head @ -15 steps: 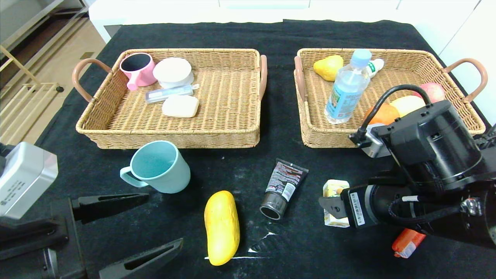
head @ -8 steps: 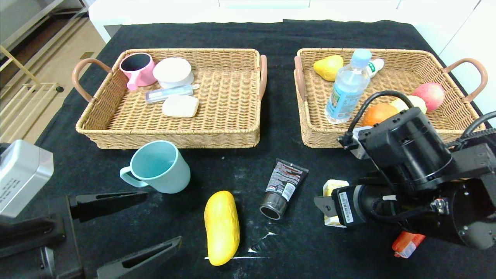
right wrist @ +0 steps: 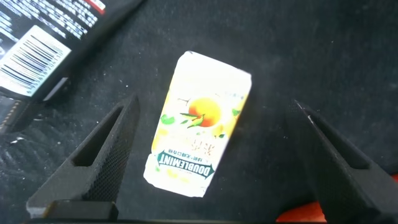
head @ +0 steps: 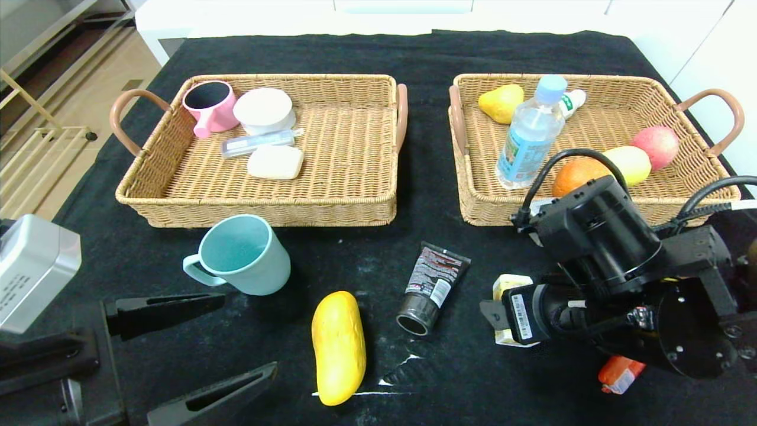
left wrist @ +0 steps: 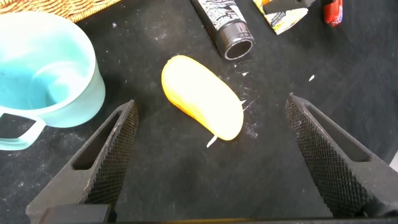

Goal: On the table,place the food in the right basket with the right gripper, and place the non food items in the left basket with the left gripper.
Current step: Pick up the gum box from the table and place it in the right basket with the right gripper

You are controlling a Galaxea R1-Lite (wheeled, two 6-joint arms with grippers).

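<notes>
My right gripper (head: 501, 313) is open and hovers just over a yellow-and-white Doublemint gum packet (right wrist: 199, 124) lying flat on the black cloth; the packet lies between its fingers (right wrist: 106, 155). In the head view only the packet's top and bottom ends show past the arm. My left gripper (head: 248, 334) is open and empty at the near left, with a yellow mango (left wrist: 202, 106) ahead of its fingertips. A teal mug (head: 242, 254), a black tube (head: 434, 284) and a red sausage (head: 621, 373) also lie on the cloth.
The left basket (head: 260, 204) holds a pink cup, a white round box, a clear case and a white soap. The right basket (head: 473, 207) holds a water bottle, a small white bottle, a yellow pear, an orange, a yellow fruit and an apple.
My right arm has shifted slightly left and down over the gum packet, uncovering a little more of the fruit in the right basket. The left arm and the objects have not moved.
</notes>
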